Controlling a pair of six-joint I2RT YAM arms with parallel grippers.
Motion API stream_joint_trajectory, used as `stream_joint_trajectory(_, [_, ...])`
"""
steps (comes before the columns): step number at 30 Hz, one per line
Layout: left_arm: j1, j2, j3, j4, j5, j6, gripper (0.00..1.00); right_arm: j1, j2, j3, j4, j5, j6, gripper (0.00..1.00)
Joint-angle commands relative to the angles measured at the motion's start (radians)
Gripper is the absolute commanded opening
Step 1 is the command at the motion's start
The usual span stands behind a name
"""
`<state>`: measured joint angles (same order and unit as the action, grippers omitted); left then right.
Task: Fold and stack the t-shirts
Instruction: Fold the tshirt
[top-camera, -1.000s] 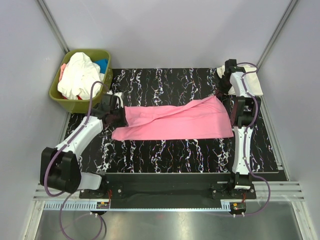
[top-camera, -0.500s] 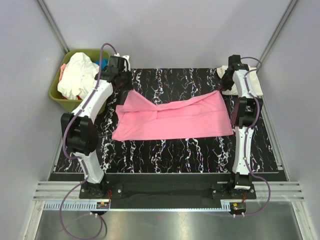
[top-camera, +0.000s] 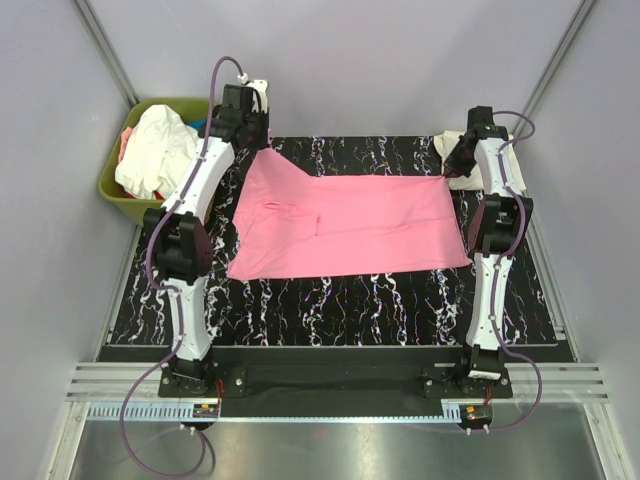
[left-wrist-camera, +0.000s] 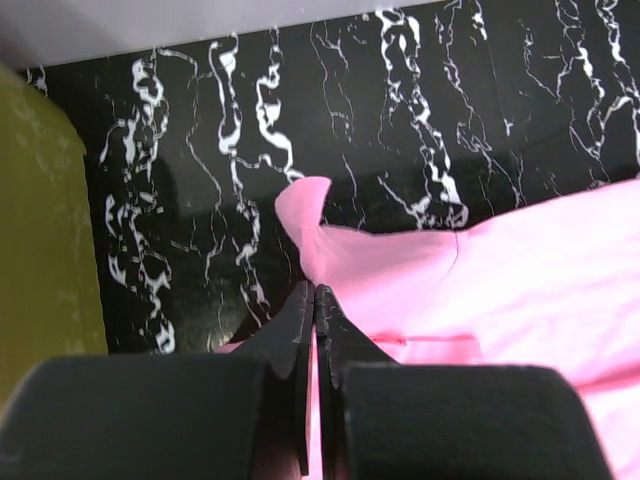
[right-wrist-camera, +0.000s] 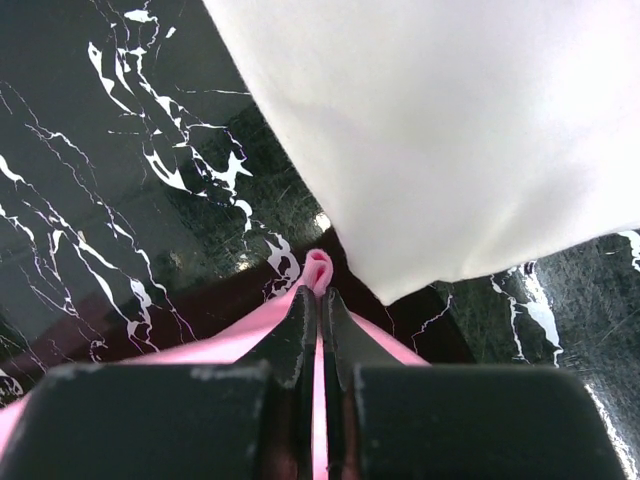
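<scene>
The bright pink t-shirt (top-camera: 350, 220) lies spread across the black marbled mat, its far edge lifted at both corners. My left gripper (top-camera: 262, 148) is shut on its far left corner; in the left wrist view the pink cloth (left-wrist-camera: 400, 270) bunches just beyond the closed jaws of my left gripper (left-wrist-camera: 314, 296). My right gripper (top-camera: 452, 166) is shut on the far right corner, where a pink nub (right-wrist-camera: 318, 268) pokes out past the closed jaws of my right gripper (right-wrist-camera: 320, 298). A folded cream t-shirt (top-camera: 505, 165) lies at the far right, also seen in the right wrist view (right-wrist-camera: 450, 130).
An olive-green bin (top-camera: 118, 190) at the far left holds white (top-camera: 155, 150) and blue shirts; its wall shows in the left wrist view (left-wrist-camera: 45, 230). The black marbled mat (top-camera: 340, 300) lies under everything. Grey walls close in behind and at both sides.
My left gripper has carried the pink shirt's left corner from the mat's left side up to the far edge. The shirt has opened from a narrow band into a wide sheet. The right gripper moved slightly farther back.
</scene>
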<state>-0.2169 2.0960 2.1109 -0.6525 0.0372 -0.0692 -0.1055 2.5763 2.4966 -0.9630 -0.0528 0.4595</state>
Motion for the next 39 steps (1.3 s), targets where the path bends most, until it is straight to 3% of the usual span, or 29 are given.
stream_joint_trajectory(1, [0.005,0.047,0.087,0.028,-0.022,0.045,0.0,-0.01,-0.053,0.041,0.024,-0.021,0.001,0.0])
stream_joint_trajectory(10, [0.005,-0.034,-0.087,0.077,-0.017,0.063,0.0,-0.02,-0.067,0.005,0.02,-0.027,0.011,0.0])
stream_joint_trajectory(18, [0.004,-0.221,-0.37,0.157,-0.077,0.063,0.0,-0.022,-0.228,-0.299,0.133,-0.01,0.019,0.0])
stream_joint_trajectory(39, [-0.01,-0.478,-0.79,0.208,-0.151,0.028,0.0,-0.079,-0.381,-0.601,0.21,0.08,0.015,0.0])
